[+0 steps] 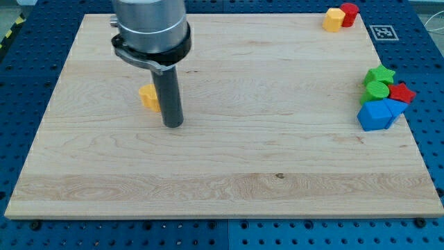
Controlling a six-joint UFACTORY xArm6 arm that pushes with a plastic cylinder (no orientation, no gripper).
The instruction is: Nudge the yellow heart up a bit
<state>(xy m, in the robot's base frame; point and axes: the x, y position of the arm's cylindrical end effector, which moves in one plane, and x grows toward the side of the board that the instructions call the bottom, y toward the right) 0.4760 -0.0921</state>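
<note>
A pale wooden board (222, 160) is being supported on a blue perforated table (430, 83). No pincer is fitted; my tip (173, 125) is being held just right of, slightly below, the yellow heart (148, 96); contact cannot be told. Eight blocks are counted: two yellow, two red, two green, two blue, seven lying along the view's right edge.

no readable text, fiducial marker (383, 31) on blue table just off board corner
</note>
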